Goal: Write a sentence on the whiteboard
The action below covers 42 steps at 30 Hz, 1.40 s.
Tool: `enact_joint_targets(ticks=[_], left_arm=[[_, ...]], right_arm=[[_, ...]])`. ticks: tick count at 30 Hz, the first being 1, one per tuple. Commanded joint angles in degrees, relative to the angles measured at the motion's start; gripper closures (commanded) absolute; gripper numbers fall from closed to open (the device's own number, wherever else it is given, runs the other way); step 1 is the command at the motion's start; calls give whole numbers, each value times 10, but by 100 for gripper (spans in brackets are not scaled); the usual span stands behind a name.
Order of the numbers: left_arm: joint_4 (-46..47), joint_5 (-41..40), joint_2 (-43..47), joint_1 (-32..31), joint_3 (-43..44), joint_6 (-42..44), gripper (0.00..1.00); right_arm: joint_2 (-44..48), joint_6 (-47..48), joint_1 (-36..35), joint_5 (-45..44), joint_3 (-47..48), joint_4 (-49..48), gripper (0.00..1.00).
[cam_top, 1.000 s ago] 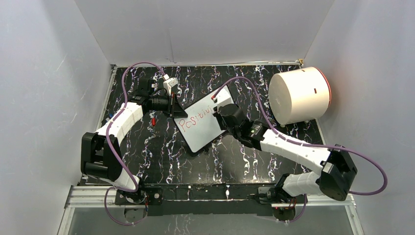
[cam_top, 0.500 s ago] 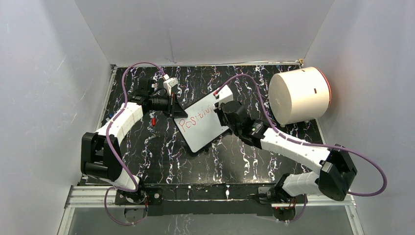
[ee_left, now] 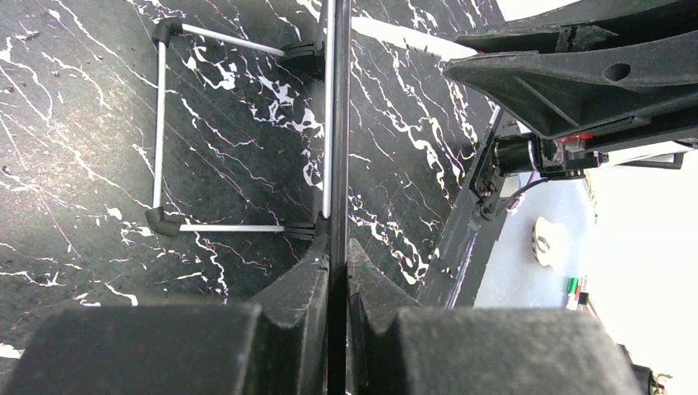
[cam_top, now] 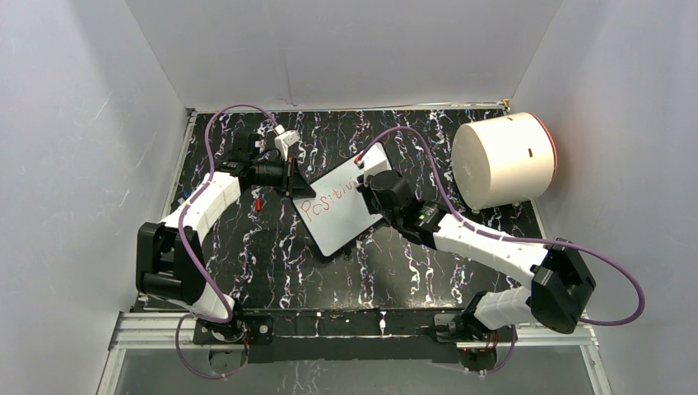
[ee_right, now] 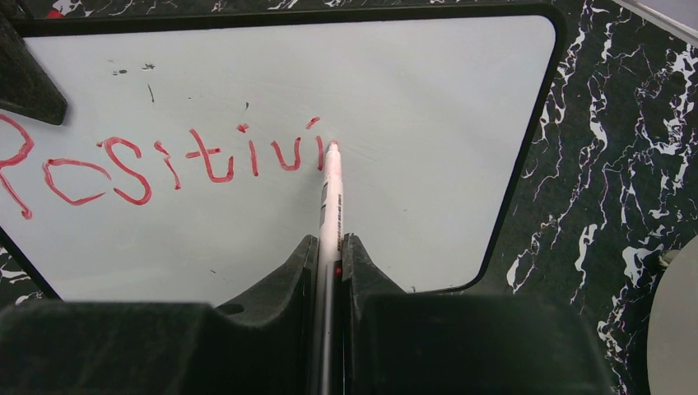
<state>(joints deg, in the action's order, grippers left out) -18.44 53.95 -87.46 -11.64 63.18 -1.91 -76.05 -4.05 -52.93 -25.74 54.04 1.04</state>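
Note:
The whiteboard (cam_top: 339,224) lies tilted at the table's middle, and my left gripper (cam_top: 295,183) is shut on its far-left edge. In the left wrist view the board is a thin black line (ee_left: 337,123) edge-on between the left gripper's (ee_left: 337,255) pads. My right gripper (ee_right: 329,247) is shut on a white marker (ee_right: 332,193), whose red tip touches the board (ee_right: 428,90) just after the last letter. The sentence (ee_right: 165,160) reads "Positivi" in red, also seen in the top view (cam_top: 329,202) beside the right gripper (cam_top: 368,183).
A big white cylinder (cam_top: 504,160) lies at the far right of the table. A small red piece (cam_top: 258,202) sits on the black marbled table beside the left arm. The board's wire stand (ee_left: 156,123) shows behind it. White walls enclose three sides.
My right gripper and its marker have edged slightly toward the board's far end. The left arm and the board have not moved.

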Motion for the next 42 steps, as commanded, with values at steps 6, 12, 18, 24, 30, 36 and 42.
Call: enact_joint_targets(ticks=[6,12,18,24,30,36,42], left_arm=[[-49,-46,-20,-10,-10,12,100],[-49,-45,-21,-10,-10,12,100],[-49,-47,-21,-10,-10,12,100],[-49,-50,-21,-10,-10,11,100],[-50,-52,-22,-10,-10,11,100],[-49,-50,-22,-10,-10,11,100],[-50,-49,-21,-10,-10,11,100]], right_arm=[[-11,12,9,-16,17,-41,100],[-9,12,14,-28,12,-44,100],[-2,14,14,-24,12,-45,100],[19,20,14,-18,3,-50,100],[22,20,15,-1,4,-56,100],[8,23,14,1,12,-60,100],[-4,26,15,2,18,-60,100]])
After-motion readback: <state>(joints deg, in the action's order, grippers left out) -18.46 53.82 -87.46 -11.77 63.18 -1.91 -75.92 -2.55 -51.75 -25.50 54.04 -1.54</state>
